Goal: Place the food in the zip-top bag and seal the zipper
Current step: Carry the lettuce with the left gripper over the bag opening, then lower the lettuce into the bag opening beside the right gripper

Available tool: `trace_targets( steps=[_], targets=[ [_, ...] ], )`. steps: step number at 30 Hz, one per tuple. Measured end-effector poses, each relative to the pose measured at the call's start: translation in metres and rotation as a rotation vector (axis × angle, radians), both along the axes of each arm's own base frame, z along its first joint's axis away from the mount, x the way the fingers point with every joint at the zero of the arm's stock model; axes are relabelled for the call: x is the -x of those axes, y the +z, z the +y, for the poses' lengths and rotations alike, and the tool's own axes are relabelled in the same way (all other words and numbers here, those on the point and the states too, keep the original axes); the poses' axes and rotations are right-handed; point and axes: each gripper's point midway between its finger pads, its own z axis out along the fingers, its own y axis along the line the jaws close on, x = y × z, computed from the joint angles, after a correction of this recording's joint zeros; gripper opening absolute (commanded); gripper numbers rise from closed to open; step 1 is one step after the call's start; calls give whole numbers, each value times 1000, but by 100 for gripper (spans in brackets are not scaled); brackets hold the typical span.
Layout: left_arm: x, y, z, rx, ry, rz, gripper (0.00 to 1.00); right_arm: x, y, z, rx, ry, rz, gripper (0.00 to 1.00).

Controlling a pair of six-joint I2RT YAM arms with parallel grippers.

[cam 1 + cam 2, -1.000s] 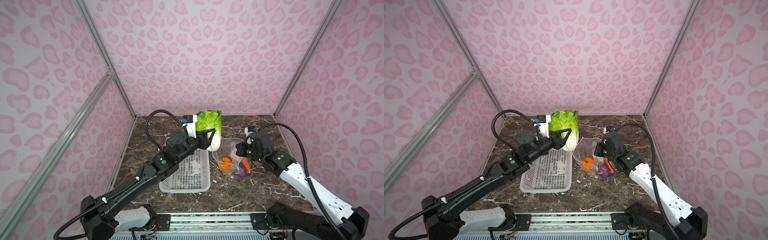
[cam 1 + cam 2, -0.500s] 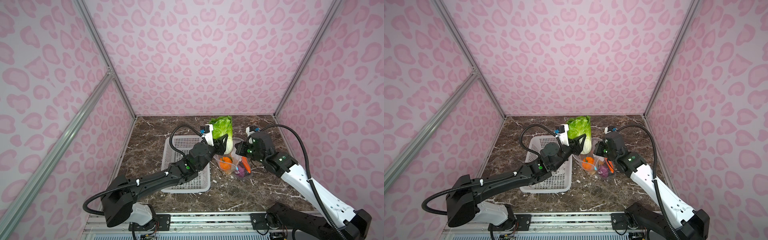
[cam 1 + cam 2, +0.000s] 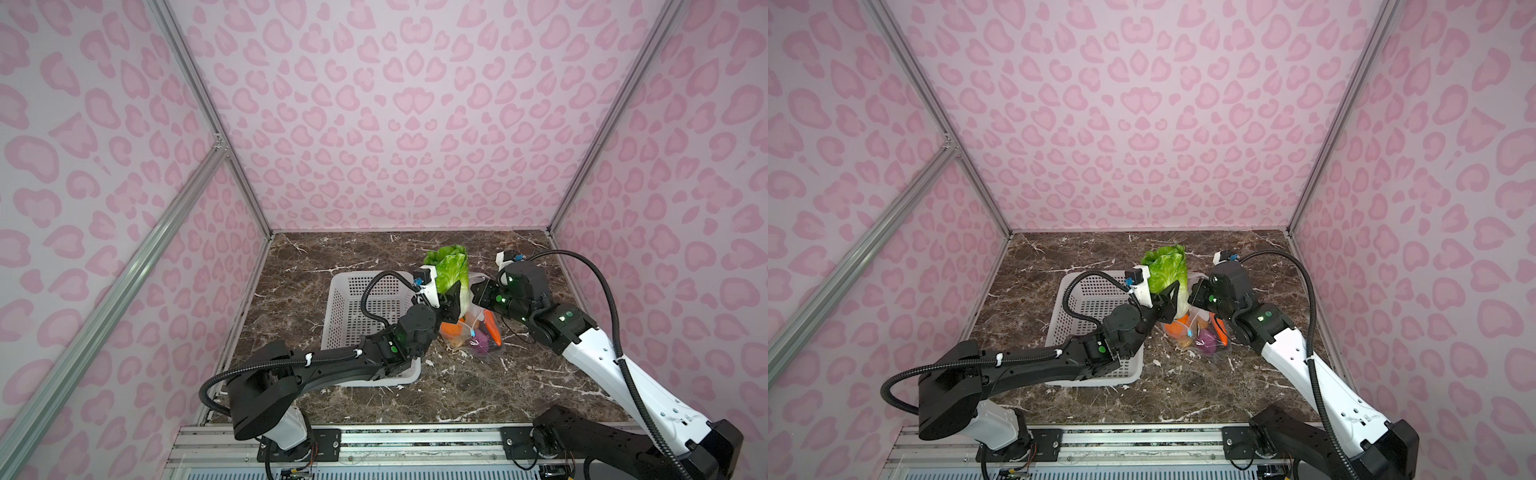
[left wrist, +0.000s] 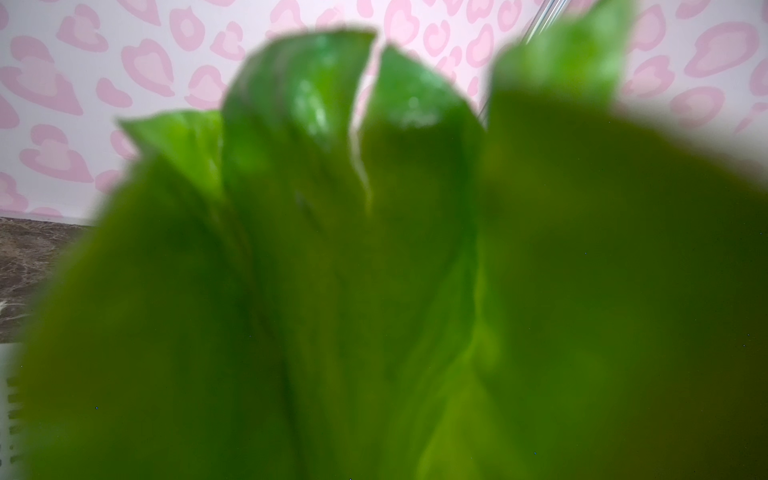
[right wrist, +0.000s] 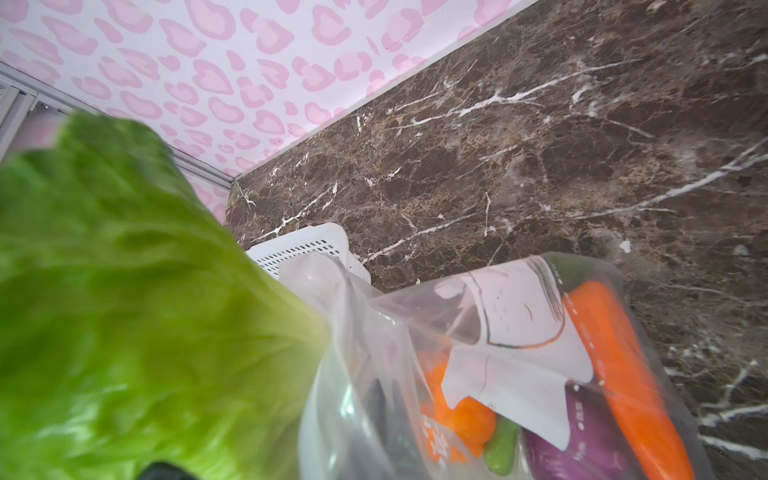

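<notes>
- Right now your left gripper holds the green-and-white toy lettuce head by its pale lower part. The jaws are about half spread and the leaves point up.
- The stem end sits right at the mouth of the clear crinkly zip-top bag. You cannot tell from these views whether it has passed the rim.
- Your right gripper is fully closed and seems to pinch the bag's upper edge, lifting the mouth. The pinch itself is hidden.
- The bag stands on the dark marble-patterned surface, just beside the white perforated plastic basket.
- An orange toy carrot, a purple toy onion and an orange round lie inside the bag.
- Lead with the stem end and lower it straight down. The lettuce looks broader than anything in the bag, so it will likely drag on the film.
- Hold the right gripper high and ease the rim slightly away from the lettuce to widen the opening.
- Release only once the stem is well below the rim. Otherwise the leafy top may tip the lettuce out or fold the mouth shut.
- Steer by the top views, since the left wrist view shows mostly leaf.
- Leave the zipper until the leaves clear the edge. What looks like the small blue slider tab hangs against the bag's side.
</notes>
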Motion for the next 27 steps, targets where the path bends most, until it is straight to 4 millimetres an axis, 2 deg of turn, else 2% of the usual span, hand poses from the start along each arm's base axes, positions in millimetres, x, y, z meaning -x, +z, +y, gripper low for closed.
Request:
trace_targets(
  steps=[6, 9, 11, 18, 27],
  targets=[
    [3, -20, -13, -60, -3, 1, 55, -2, 1, -3, -19, -22, 0, 0],
    [3, -24, -15, -85, -2, -4, 62, -3, -2, -5, -33, -27, 9, 0],
    [3, -26, -16, -96, -3, -3, 66, -5, -4, -5, -43, -31, 8, 0],
    [4, -25, -22, -143, -28, 9, 74, -7, -5, -9, -75, -20, 9, 0],
    [13, -33, -24, -215, -89, 42, 76, -2, -8, -22, -97, 9, -25, 0]
  ],
)
